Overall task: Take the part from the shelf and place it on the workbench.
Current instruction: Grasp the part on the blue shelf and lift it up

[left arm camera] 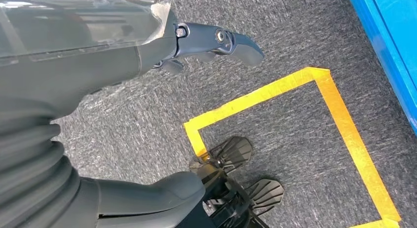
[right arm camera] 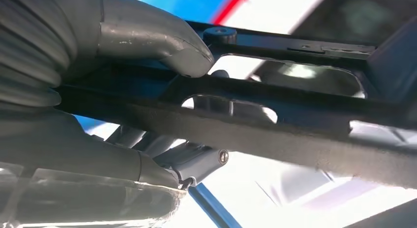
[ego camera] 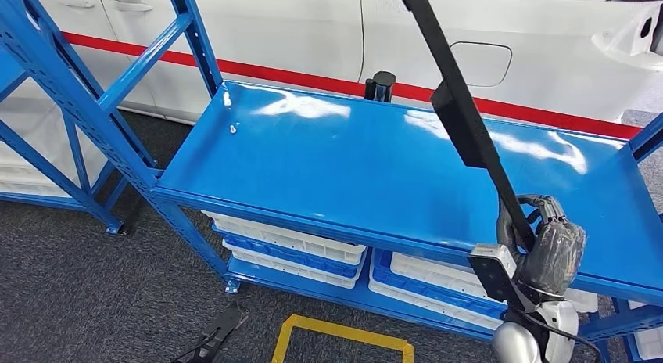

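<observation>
From the head view, the right hand (ego camera: 547,253) is gripping a long black part (ego camera: 461,120) over the blue shelf's (ego camera: 328,163) front edge, its length slanting up and running off the top.

At the left wrist, the left hand (left arm camera: 147,56) is hanging over carpet (left arm camera: 295,36), fingers (left arm camera: 231,41) apart, holding nothing.

At the right wrist, thumb (right arm camera: 157,41) and fingers are clamping the part (right arm camera: 275,134); its ends are cut off.
</observation>
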Controlling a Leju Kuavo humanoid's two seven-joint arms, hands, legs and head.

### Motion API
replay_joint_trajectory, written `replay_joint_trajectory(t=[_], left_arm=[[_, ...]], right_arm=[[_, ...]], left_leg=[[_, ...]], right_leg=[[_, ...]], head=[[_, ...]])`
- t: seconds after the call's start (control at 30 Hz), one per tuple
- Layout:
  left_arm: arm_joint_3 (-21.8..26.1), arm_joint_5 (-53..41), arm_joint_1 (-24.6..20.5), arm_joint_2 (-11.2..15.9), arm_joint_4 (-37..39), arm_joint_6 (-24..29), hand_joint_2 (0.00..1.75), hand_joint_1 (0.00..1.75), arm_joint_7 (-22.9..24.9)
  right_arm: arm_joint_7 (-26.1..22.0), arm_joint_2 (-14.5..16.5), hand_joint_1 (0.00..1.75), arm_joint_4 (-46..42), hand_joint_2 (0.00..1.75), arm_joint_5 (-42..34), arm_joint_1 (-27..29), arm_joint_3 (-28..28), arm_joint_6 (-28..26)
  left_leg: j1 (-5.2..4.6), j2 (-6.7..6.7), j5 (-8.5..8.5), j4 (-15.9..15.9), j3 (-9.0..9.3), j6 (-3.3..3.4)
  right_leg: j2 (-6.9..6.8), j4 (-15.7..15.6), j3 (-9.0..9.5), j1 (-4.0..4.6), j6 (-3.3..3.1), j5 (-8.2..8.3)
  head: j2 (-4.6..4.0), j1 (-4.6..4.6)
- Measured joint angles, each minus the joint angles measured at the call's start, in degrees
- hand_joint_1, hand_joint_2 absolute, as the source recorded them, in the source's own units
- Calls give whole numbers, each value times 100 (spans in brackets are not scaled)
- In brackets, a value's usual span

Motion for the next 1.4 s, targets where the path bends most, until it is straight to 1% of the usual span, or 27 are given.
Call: replay_joint_trajectory(t=[0.17,0.23,0.33,0.47,0.57,0.77,1.07,1.4], left_arm=[[-88,41,-3,40,18,22,175,0,-5],[-113,71,-5,51,20,25,175,0,-6],[-192,160,-15,77,23,30,175,0,-9],[-299,346,-63,132,52,12,175,0,-23],[-360,479,-91,158,77,17,175,0,-76],[-447,567,-92,163,81,80,175,0,-109],[-483,550,-98,119,95,137,175,0,-108],[-483,497,-117,40,179,185,175,0,-121]], right_arm=[[-137,82,175,-276,175,-127,20,11,-28],[-277,105,175,-351,175,-277,43,13,-28],[-588,137,175,-522,175,-761,104,45,-28],[-858,142,175,-881,175,-1679,195,229,-31],[-1014,145,175,-1115,175,-2033,252,321,-40],[-1306,200,175,-1420,175,-2275,397,349,-42],[-1527,302,175,-1784,175,-2536,541,417,-43],[-1558,359,175,-1978,175,-2436,618,516,-44]], left_leg=[[-1,0,0,0,0,0],[-1,-1,0,0,0,0],[-2,-1,0,0,-1,0],[-2,-1,0,0,-1,0],[-1,0,0,0,-2,0],[-1,0,-1,0,-1,-1],[-2,0,0,0,-1,-1],[-1,2,-1,0,0,-2]], right_leg=[[0,0,0,0,0,0],[0,0,1,0,0,0],[-1,0,0,0,0,0],[0,0,-1,0,0,0],[0,0,-2,0,0,0],[0,0,-2,0,-1,-1],[0,0,-2,0,-1,-1],[1,0,-2,0,-1,-1]], head=[[-1,1],[-1,1],[0,1],[0,1],[0,1],[-1,1],[0,1],[0,1]])
